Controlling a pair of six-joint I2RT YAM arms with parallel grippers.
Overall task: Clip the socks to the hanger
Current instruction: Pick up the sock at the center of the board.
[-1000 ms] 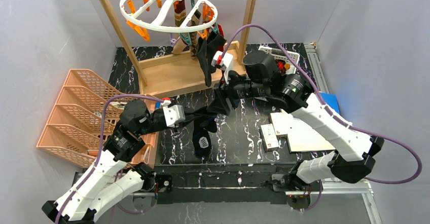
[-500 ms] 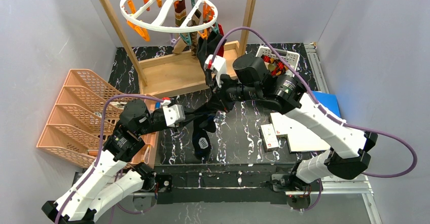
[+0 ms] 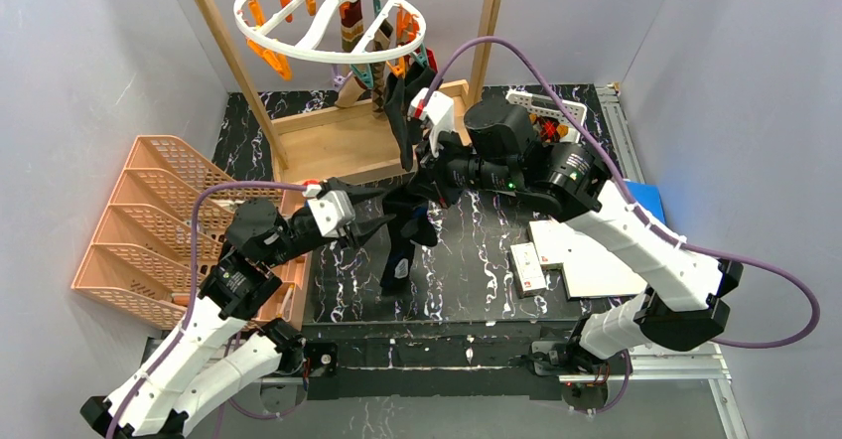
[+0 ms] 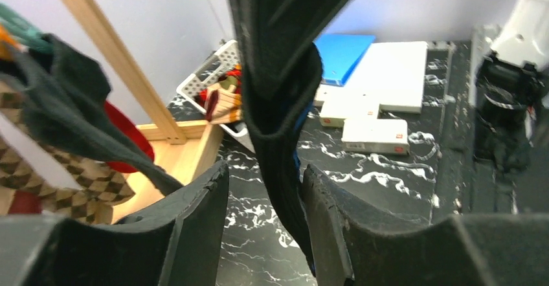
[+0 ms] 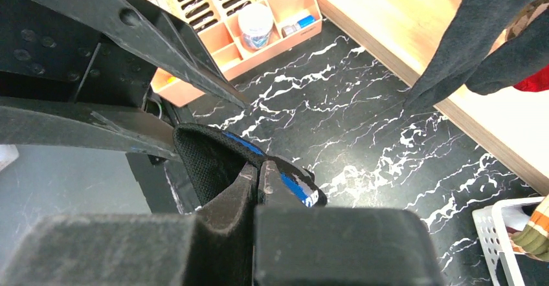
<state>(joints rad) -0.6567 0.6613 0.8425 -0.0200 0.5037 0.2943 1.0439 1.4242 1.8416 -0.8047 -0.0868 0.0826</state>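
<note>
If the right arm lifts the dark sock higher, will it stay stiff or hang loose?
Probably floppy: the dark sock hangs limp and folded below the right gripper, whose jaws are shut on its edge. Likely light, since a thin pinch carries it. It may swing, as it only hangs from the shut jaws of the right gripper.

Bends the left arm point(image 3: 204, 325) up from its base at the near left and points the left gripper point(image 3: 375, 222) rightward, fingers point(image 4: 194, 221) parted with a clear gap between them. Folds the right arm point(image 3: 635, 245) at the elbow on the near right and reaches leftward, setting the right gripper point(image 3: 422, 206) just beside the left one, fingers point(image 5: 236, 192) pressed together on the dark sock point(image 5: 207, 156).
</note>
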